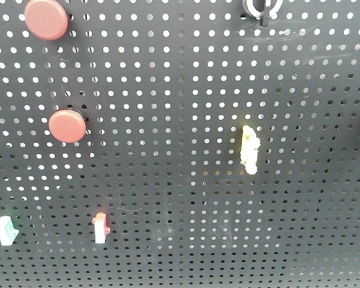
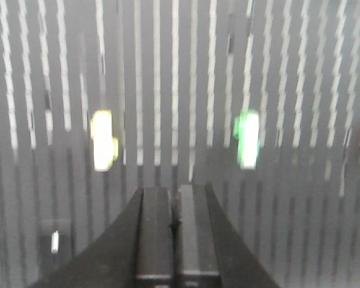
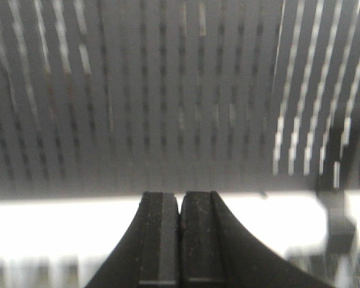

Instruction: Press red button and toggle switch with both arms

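My left gripper [image 2: 175, 201] and right gripper [image 3: 180, 204] are pinched closed: I'd poke the rigid round red plastic button [image 1: 67, 126], mid-left in front view, square on its face, and flick the small stiff yellow toggle switch [image 1: 249, 150], right of centre, at its tip.

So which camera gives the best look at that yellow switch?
The exterior front-facing view: the yellow switch is sharp against the pegboard. The left wrist view shows only a blurred yellow glow, possibly it; the right wrist view doesn't show it.

2 buttons [image 1: 67, 126] top-L on pegboard [image 1: 180, 90], switches [image 1: 100, 228] below.
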Robot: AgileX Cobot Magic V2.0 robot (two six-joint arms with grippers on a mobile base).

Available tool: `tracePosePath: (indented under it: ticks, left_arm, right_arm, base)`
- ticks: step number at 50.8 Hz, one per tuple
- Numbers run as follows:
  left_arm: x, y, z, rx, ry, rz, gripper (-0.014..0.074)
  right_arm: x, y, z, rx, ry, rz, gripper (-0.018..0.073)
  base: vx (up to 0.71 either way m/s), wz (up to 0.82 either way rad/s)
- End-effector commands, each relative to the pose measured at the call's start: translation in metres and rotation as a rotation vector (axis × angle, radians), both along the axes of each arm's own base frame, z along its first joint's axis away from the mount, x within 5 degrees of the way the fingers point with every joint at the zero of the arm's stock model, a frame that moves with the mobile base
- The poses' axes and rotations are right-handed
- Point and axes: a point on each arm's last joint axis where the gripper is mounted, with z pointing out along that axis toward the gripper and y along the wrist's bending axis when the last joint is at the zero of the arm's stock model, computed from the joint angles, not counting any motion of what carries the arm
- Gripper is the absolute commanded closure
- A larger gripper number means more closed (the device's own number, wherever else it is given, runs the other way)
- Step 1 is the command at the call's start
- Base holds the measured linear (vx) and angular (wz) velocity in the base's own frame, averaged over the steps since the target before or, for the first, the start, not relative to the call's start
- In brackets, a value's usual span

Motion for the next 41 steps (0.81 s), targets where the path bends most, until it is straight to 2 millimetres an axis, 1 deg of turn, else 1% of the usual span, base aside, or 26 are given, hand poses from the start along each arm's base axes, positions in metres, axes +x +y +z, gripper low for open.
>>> tracePosePath:
  ticks: [1, 4, 6, 7, 9, 12, 13, 14, 15, 16, 18, 22, 23, 26, 28, 33, 36, 41]
  left_arm:
    - [-0.006, 0.000, 0.007, -0.024, -0.167, -0.007, 0.0595]
    - [-0.008, 0.000, 0.013, -0.060, -0.236, -0.022, 0.0595]
    - [-0.011, 0.000, 0.017, -0.093, -0.284, -0.038, 0.0595]
    - [-0.013, 0.000, 0.026, -0.111, -0.317, -0.050, 0.0595]
    - [-0.015, 0.000, 0.034, -0.106, -0.323, -0.052, 0.0595]
    - [-0.019, -0.002, 0.053, -0.055, -0.314, -0.049, 0.0595]
    - [-0.023, -0.002, 0.063, -0.028, -0.326, -0.046, 0.0595]
    - [-0.024, -0.003, 0.068, -0.008, -0.311, -0.040, 0.0595]
    - [-0.028, -0.003, 0.083, 0.033, -0.321, -0.029, 0.0595]
    - [-0.030, -0.003, 0.090, 0.054, -0.319, -0.022, 0.0595]
    - [-0.036, -0.003, 0.112, 0.110, -0.312, 0.004, 0.0595]
    - [-0.042, -0.002, 0.151, 0.182, -0.313, 0.050, 0.0595]
    - [-0.043, -0.001, 0.158, 0.198, -0.314, 0.059, 0.0595]
    - [-0.040, -0.001, 0.179, 0.214, -0.303, 0.077, 0.0595]
    - [-0.035, 0.000, 0.189, 0.209, -0.279, 0.080, 0.0595]
    - [-0.012, 0.000, 0.203, 0.200, -0.219, 0.072, 0.0595]
    - [0.000, -0.002, 0.214, 0.182, -0.240, 0.050, 0.0595]
    - [0.016, -0.006, 0.238, 0.169, -0.329, 0.015, 0.0595]
  right_arm:
    - [-0.004, 0.001, 0.016, -0.004, -0.194, 0.008, 0.0559]
    - [-0.006, 0.001, 0.025, 0.008, -0.219, 0.010, 0.0559]
    - [-0.008, 0.001, 0.035, 0.009, -0.237, 0.010, 0.0559]
    - [-0.018, 0.001, 0.072, 0.004, -0.298, 0.005, 0.0559]
    - [-0.023, 0.001, 0.087, 0.004, -0.308, 0.003, 0.0559]
    - [-0.027, 0.001, 0.112, 0.006, -0.298, -0.003, 0.0559]
    - [-0.029, 0.001, 0.119, 0.006, -0.298, -0.004, 0.0559]
    - [-0.030, 0.001, 0.129, 0.006, -0.298, -0.006, 0.0559]
    - [-0.031, 0.001, 0.138, 0.007, -0.297, -0.007, 0.0559]
    - [-0.034, 0.001, 0.148, 0.007, -0.305, -0.008, 0.0559]
    - [-0.034, 0.001, 0.165, 0.006, -0.310, -0.010, 0.0559]
    - [-0.030, 0.000, 0.190, -0.006, -0.323, -0.013, 0.0559]
    - [-0.028, 0.000, 0.195, -0.012, -0.323, -0.015, 0.0559]
    - [-0.018, 0.000, 0.204, -0.046, -0.308, -0.023, 0.0559]
    - [-0.011, -0.001, 0.208, -0.058, -0.299, -0.024, 0.0559]
    - [0.005, -0.001, 0.213, -0.054, -0.321, -0.015, 0.0559]
    - [0.013, -0.001, 0.215, -0.032, -0.334, -0.007, 0.0559]
    - [0.022, -0.001, 0.217, -0.013, -0.359, 0.003, 0.0559]
  base:
    - [0.00, 0.00]
    - [0.00, 0.00]
    - [0.00, 0.00]
    - [0.00, 0.00]
    - [0.00, 0.00]
    - [0.00, 0.00]
    - [0.00, 0.00]
    - [0.00, 0.00]
    - [0.00, 0.00]
    - [0.00, 0.00]
    - [0.00, 0.00]
    - [0.00, 0.00]
    - [0.00, 0.00]
    - [0.00, 0.00]
    - [0.00, 0.00]
    - [0.00, 0.00]
    - [0.00, 0.00]
    - [0.00, 0.00]
